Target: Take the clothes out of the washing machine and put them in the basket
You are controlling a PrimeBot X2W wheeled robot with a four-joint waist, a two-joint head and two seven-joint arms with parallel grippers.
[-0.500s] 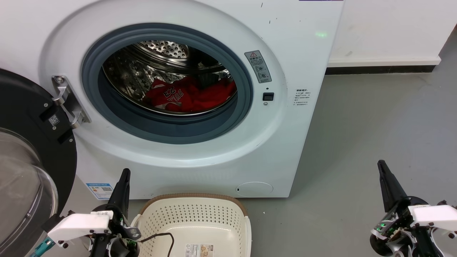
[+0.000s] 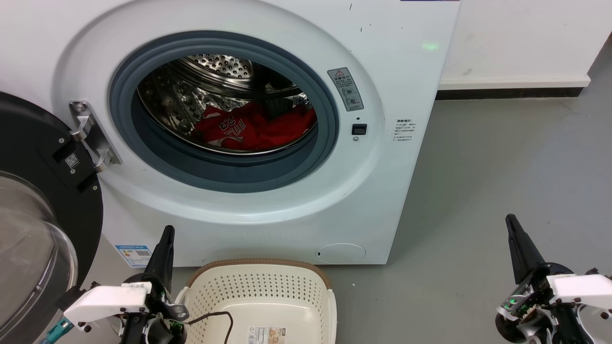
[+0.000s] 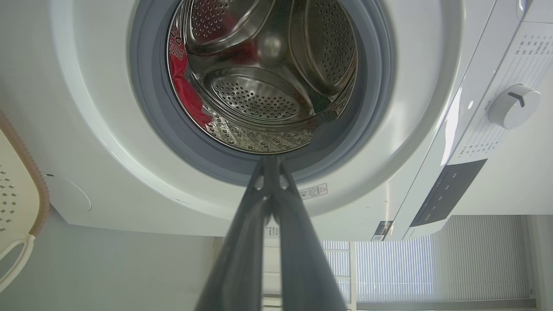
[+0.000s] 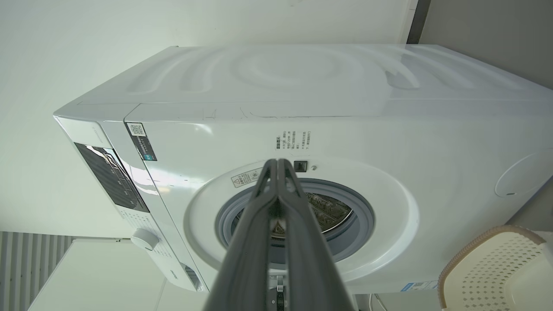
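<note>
0 items moved so far: clothes point(image 2: 253, 129) seen on drum point(image 2: 215, 64) floor in washing machine point(image 2: 287, 210); basket point(image 2: 258, 262) unfilled. Left gripper point(image 2: 167, 234) & right gripper point(image 2: 510, 220): fingers pressed together, nothing held.

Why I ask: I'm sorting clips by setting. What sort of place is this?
Probably a laundry corner in a plain indoor room; home or lab, I cannot tell. A white front-loading washing machine stands open, a laundry basket sits before it on grey floor, and blinds hang nearby.
</note>
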